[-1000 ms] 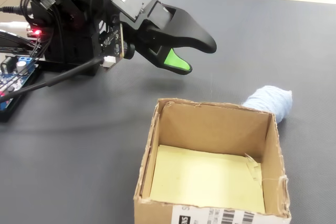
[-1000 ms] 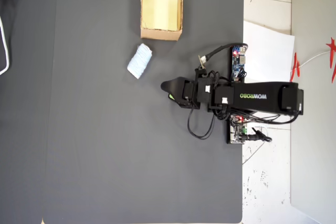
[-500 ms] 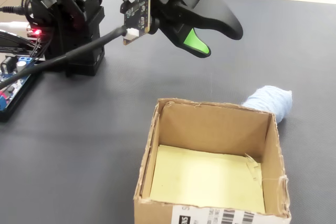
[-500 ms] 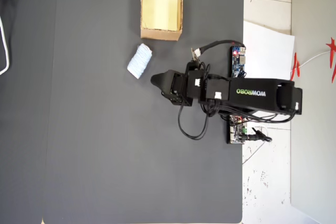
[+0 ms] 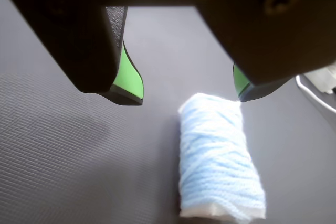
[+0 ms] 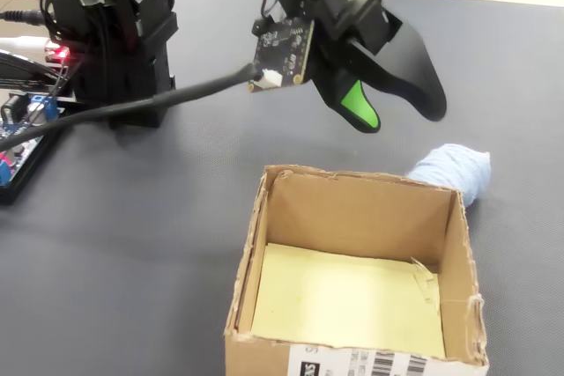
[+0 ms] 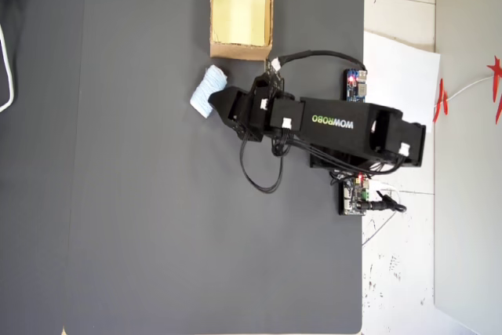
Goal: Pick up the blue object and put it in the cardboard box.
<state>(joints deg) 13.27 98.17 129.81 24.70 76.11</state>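
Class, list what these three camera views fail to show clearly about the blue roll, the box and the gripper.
- Blue object, fixed view: its near part is hidden behind the cardboard box.
- Blue object, overhead view: the edge nearest the arm is covered by the gripper.
- Cardboard box, fixed view: its front wall and label are cut off by the bottom edge.
- Gripper, wrist view: the jaws' upper parts are blurred and dark.

Lighting is even, bright and diffuse in all views; no glare. Shadows on the dark grey textured mat (image 7: pixel 157 194) are faint. In the wrist view the black gripper housing with green-lined jaws (image 5: pixel 186 90) sits close and soft-focused.
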